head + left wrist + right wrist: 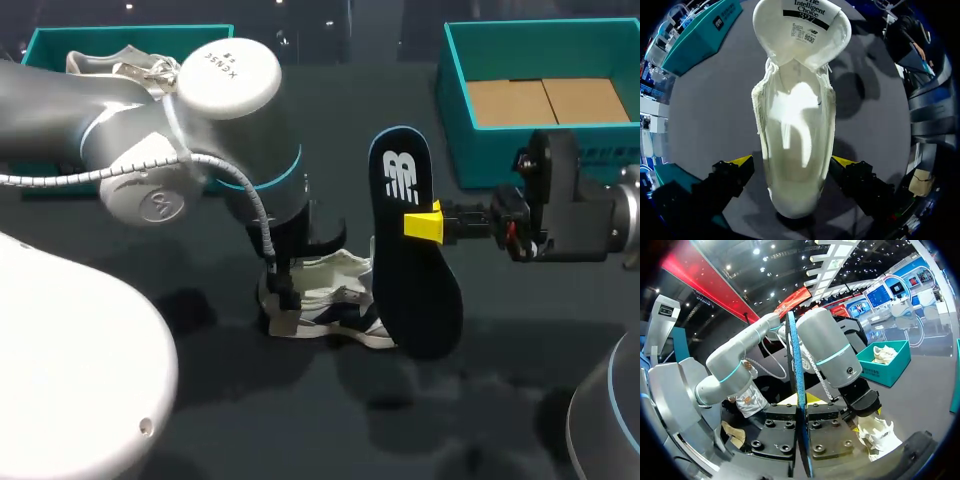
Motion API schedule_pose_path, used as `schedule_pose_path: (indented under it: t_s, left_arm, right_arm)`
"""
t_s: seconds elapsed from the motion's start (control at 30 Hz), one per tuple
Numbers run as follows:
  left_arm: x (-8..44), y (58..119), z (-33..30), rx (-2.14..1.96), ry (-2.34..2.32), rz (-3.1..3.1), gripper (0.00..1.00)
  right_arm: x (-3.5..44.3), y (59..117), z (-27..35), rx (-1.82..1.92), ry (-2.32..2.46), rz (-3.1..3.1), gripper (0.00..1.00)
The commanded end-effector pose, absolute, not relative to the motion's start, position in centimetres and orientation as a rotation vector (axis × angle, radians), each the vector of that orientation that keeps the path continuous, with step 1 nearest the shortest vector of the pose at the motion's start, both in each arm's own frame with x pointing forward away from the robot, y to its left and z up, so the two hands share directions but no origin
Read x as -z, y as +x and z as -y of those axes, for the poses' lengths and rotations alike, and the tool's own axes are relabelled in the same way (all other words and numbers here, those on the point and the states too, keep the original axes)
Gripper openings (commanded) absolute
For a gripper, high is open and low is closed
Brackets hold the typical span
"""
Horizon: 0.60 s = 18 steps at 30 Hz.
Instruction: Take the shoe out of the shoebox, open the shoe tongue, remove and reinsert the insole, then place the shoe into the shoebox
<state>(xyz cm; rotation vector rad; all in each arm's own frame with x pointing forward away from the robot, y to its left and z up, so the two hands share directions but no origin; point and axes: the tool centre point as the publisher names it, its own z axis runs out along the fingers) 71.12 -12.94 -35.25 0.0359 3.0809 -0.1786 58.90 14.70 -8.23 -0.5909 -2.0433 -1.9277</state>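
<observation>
Head view: right end effector (425,225) is clamped on the dark insole (420,290), held upright just beside the white shoe (330,300) on the desk (520,320); left end effector (792,162) stands apart, fingers flanking the shoe's heel

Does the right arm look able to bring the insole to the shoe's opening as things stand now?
Probably yes. The right gripper holds the insole upright just beside the shoe, whose tongue is folded back, leaving the opening bare. The left arm above the shoe may crowd the approach.
</observation>
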Motion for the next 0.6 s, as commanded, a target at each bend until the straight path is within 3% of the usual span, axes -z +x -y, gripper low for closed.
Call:
schedule_pose_path:
  t_s: [0.03, 0.6]
  left_arm:
    - [34.7, 71.5, 13.6, -0.015, 0.036, -3.087, 1.00]
    - [34.3, 74.2, 17.2, 0.118, 0.076, -3.094, 1.00]
  right_arm:
    - [8.2, 58.8, -14.9, 1.927, -0.596, 2.045, 0.00]
    - [8.2, 58.8, -14.9, 1.927, -0.596, 2.045, 0.00]
